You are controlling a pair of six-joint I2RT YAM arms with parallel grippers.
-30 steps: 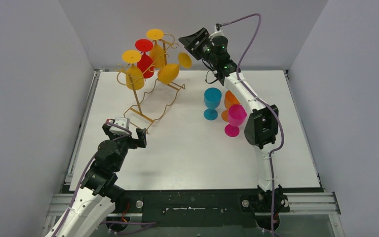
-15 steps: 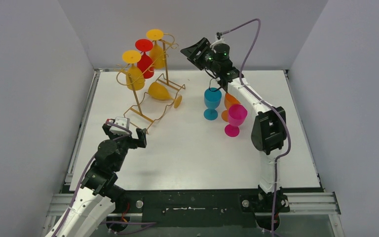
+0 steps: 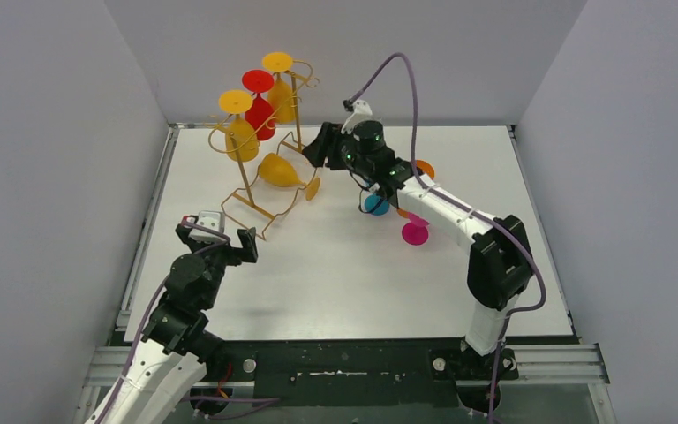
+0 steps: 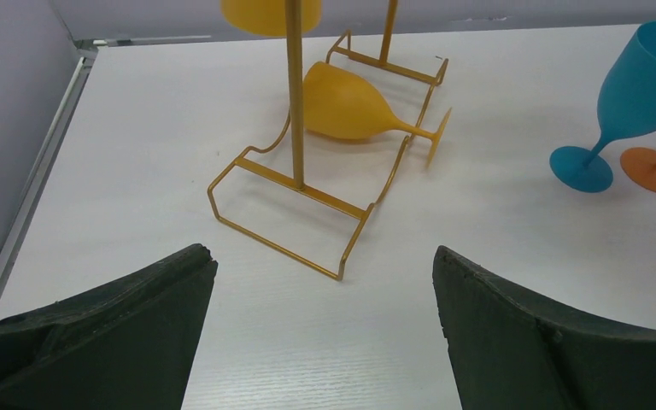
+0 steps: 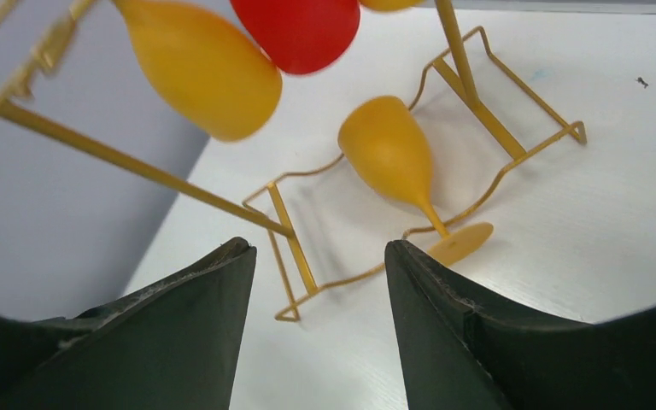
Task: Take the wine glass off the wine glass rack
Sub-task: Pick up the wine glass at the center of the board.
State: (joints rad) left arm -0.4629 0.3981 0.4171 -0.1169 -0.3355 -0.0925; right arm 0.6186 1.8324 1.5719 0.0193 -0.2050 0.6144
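A yellow plastic wine glass (image 3: 279, 170) lies on its side on the white tabletop (image 3: 344, 283), off the hanging arms of the thin gold wire wine glass rack (image 4: 295, 128) and within that rack's rectangular base. Its bowl rests inside the base, its stem crosses the wavy side wire, and its round foot sits just outside the frame, on the side facing the right arm.

The right arm's black pincer (image 5: 314, 254) hovers near that foot with its 2 fingers spread apart and nothing between them. Its wrist camera looks down the gap at the glass, which it does not touch.

The left arm's pincer (image 4: 320, 256) is raised well above the tabletop near the closest end of the rack base, fingers likewise wide apart and holding nothing, clear of the wire.

3 more glasses hang upside down from the rack's upper arms, feet uppermost: a yellow hanging glass (image 3: 241, 137) nearest the camera, a red hanging glass (image 3: 260, 115) behind it, and a second yellow hanging glass (image 3: 281, 97) at the back.

To the right of the rack, a teal wine glass (image 4: 645, 85) stands upright on the tabletop, with the foot of an orange glass (image 4: 653, 171) just beside it and the edge of a pink glass (image 3: 416, 231) close by. In the overhead view the right arm crosses over this group and hides most of it.
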